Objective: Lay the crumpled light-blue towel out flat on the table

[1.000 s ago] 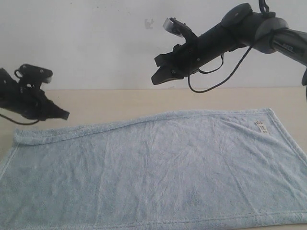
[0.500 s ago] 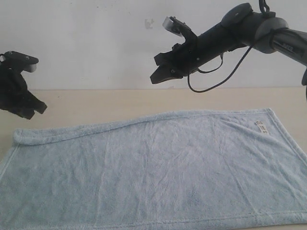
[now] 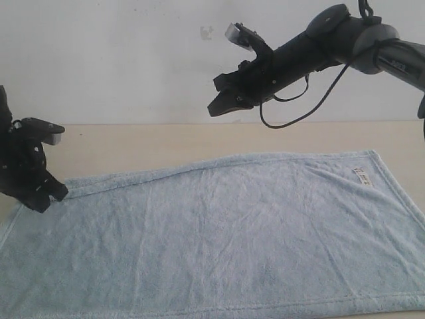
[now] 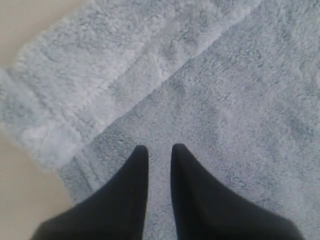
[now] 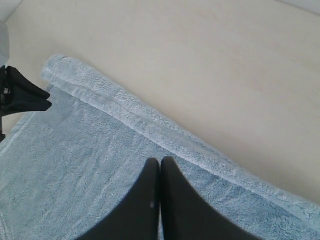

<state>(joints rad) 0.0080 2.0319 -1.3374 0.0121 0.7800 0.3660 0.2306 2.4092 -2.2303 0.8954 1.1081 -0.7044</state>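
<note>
The light-blue towel [image 3: 232, 232] lies spread over the table [image 3: 166, 143], with a white label [image 3: 362, 176] near its far right corner. Along its far edge a strip is folded back on itself [image 5: 150, 125], thickest at the far left corner [image 4: 75, 85]. My left gripper [image 3: 54, 197] is low over that corner; its jaws [image 4: 159, 150] stand a little open, with only towel pile showing in the gap. My right gripper [image 3: 216, 106] hangs high above the far middle of the towel, shut and empty [image 5: 160, 161].
A plain white wall [image 3: 133, 60] rises behind the table. Bare table shows beyond the towel's far edge [image 5: 200, 60] and beside its left corner [image 4: 20, 200]. The towel runs past the frame's near and right edges.
My left gripper has swung left and come down onto the towel's far left corner, with its jaws a little wider. The right arm has hardly moved. The towel lies as before.
</note>
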